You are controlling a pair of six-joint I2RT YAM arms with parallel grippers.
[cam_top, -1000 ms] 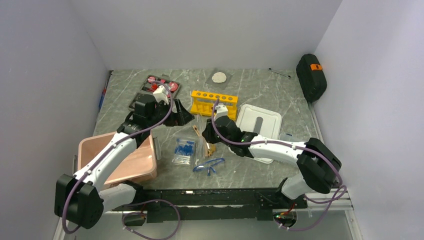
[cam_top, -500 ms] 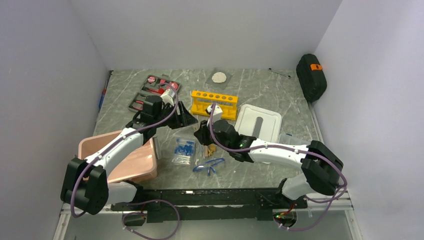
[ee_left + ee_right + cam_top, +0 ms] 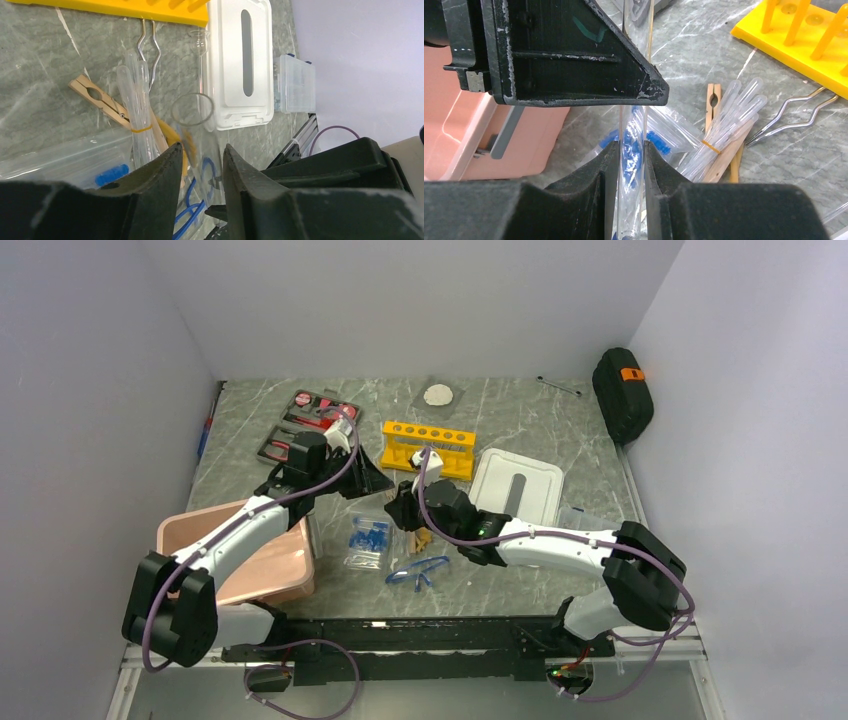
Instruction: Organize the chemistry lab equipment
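Note:
A clear glass test tube (image 3: 630, 131) stands upright with my right gripper (image 3: 630, 145) shut on it. The tube's open rim (image 3: 192, 110) shows in the left wrist view. My left gripper (image 3: 202, 147) reaches in from the left, its jaws close around the same tube with a thin gap still showing. Both grippers meet above the table's middle, left gripper (image 3: 385, 485) and right gripper (image 3: 402, 508). Under them lie the bag of blue-capped tubes (image 3: 368, 540), wooden clamps (image 3: 713, 107) and blue safety glasses (image 3: 418, 572). The yellow rack (image 3: 428, 445) stands just behind.
A pink bin (image 3: 240, 560) sits at the near left. A red-and-black tool kit (image 3: 310, 415) lies at the back left, a white lid (image 3: 515, 485) and a clear parts box (image 3: 295, 82) to the right. A banded pipette bundle (image 3: 729, 125) and a wire holder (image 3: 794, 115) lie by the clamps.
My left arm swung right to the tube and its jaws narrowed around it. The right gripper shifted slightly left, still holding the tube.

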